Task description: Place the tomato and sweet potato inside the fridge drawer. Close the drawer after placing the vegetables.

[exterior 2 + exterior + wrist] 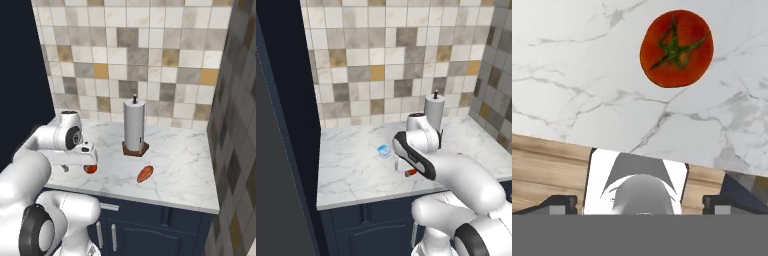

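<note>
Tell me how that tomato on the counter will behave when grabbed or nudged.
The tomato looks round and glossy, so it will probably roll if nudged and may slip in a loose grip. It sits free on the flat marble counter, with nothing visible beside it to stop it.

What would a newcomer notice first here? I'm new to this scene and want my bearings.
The glossy round red tomato with its green star stem lies on the white marble counter, directly beneath the open end effector. Nearby lies the elongated orange-red sweet potato, in front of the tall grey paper towel roll.
</note>
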Motion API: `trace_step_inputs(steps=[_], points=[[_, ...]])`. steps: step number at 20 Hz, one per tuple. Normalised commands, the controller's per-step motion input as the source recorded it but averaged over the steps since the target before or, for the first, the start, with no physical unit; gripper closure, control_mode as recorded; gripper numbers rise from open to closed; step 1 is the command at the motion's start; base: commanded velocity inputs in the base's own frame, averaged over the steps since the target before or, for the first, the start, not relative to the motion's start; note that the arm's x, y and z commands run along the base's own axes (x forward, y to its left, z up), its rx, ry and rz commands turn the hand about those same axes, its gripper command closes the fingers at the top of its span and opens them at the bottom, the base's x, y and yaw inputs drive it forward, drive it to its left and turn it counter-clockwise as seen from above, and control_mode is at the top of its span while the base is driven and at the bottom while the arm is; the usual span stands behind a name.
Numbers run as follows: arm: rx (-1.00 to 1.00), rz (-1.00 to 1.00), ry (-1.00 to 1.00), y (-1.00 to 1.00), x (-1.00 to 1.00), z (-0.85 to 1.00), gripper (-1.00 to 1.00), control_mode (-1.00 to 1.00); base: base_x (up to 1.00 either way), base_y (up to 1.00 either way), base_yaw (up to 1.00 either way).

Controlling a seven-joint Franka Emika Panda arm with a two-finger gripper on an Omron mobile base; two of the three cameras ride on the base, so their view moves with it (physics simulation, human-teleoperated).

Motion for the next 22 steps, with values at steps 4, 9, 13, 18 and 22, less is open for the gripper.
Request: trace_step_inputs(steps=[4,9,13,18,22], points=[[0.02,0.0,0.0,0.0,0.17,-0.06,-1.0,-1.0,0.0,0.0,0.0],[0.0,0.0,0.0,0.0,0.16,-0.02,-1.0,-1.0,0.0,0.0,0.0],[0.03,0.0,0.0,0.0,0.11,-0.04,-1.0,-1.0,0.0,0.0,0.0],[0.02,0.0,0.0,0.0,0.11,-0.13,-1.0,-1.0,0.0,0.0,0.0],[0.02,0.0,0.0,-0.09,0.23,-0.21,-1.0,-1.0,0.0,0.0,0.0]])
